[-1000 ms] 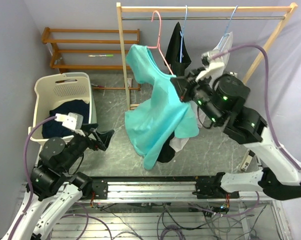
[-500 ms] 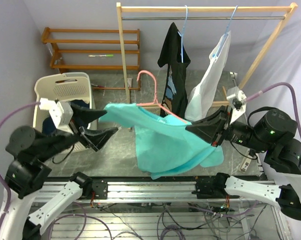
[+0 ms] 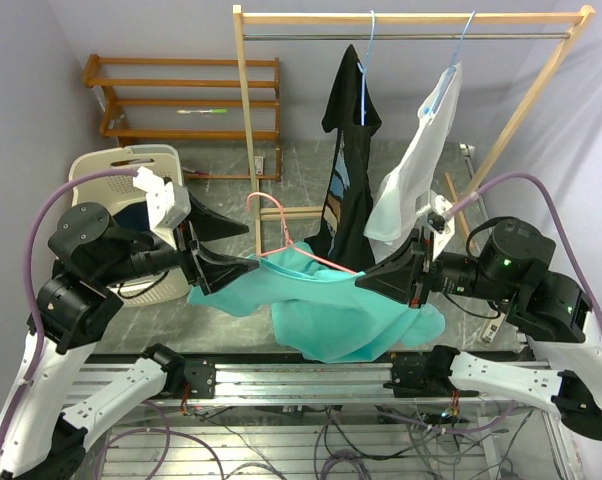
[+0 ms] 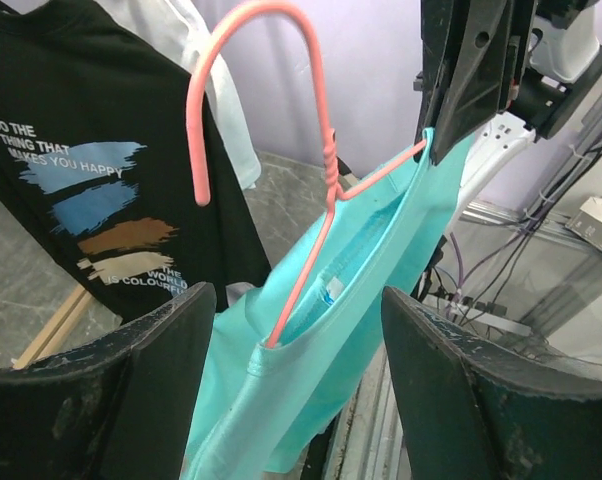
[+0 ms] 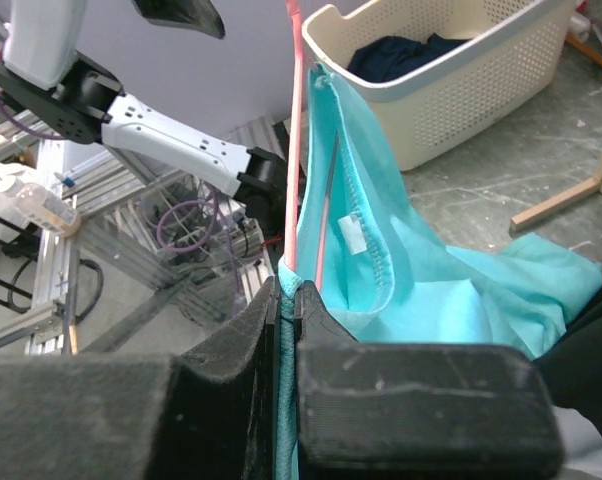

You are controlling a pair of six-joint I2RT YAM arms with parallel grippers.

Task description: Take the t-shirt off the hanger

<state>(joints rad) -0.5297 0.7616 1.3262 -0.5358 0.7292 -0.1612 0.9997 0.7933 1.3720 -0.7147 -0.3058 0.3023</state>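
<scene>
The teal t-shirt hangs on a pink hanger, off the rail and low between the two arms. My right gripper is shut on the shirt's shoulder seam and the hanger's end; the right wrist view shows the jaws pinching teal cloth beside the pink wire. My left gripper is open. In the left wrist view its gripper stands with one finger on each side of the shirt's other shoulder and the hanger's arm, not touching them.
A wooden clothes rack stands behind with a black printed t-shirt and a white shirt on blue hangers. A white laundry basket with dark clothes is at the left, behind my left arm. A wooden shelf stands at the back left.
The right gripper has carried the hanger and teal shirt off the rack, down and toward me. The left arm has risen and brought its open jaws around the shirt's other shoulder.
</scene>
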